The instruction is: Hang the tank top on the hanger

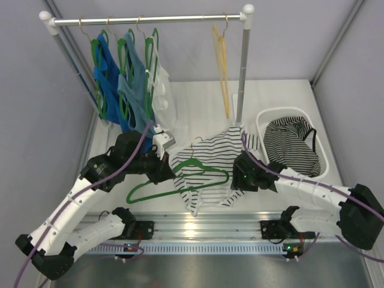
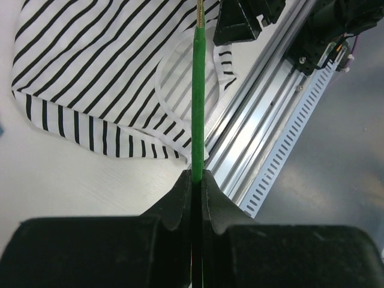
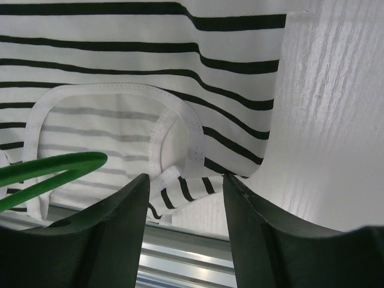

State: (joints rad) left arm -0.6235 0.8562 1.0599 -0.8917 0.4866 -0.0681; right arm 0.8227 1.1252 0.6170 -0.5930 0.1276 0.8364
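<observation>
A: Two claws, two states. First, left gripper (image 2: 197, 177): pinched tight on the hanger (image 2: 197, 90), green bar edge-on between the jaws, brassy hook end pointing away over the cloth.

B: And the right gripper (image 3: 186, 180)?

A: About half open, holding nothing. Straddles a hemmed strap loop of the tank top (image 3: 120, 60), one jaw either side, not yet closed on it.

B: Whereabouts of the top?

A: Rumpled on the table (image 1: 198, 114) between the two arms, hanger held in the air partly over it, one green end showing just beside that strap loop.

B: Likely trouble?

A: Probably a pinch through both layers at once, sealing the armhole against the hanger's shoulder. Or a plain miss: thin strap, close to the aluminium rail (image 2: 264, 108) at the table's near edge, easy to slide out on closing.

B: On the left side?

A: Slim bar, narrow grip. Could twist under the drag of snagged cloth and tip the top off one shoulder.
</observation>
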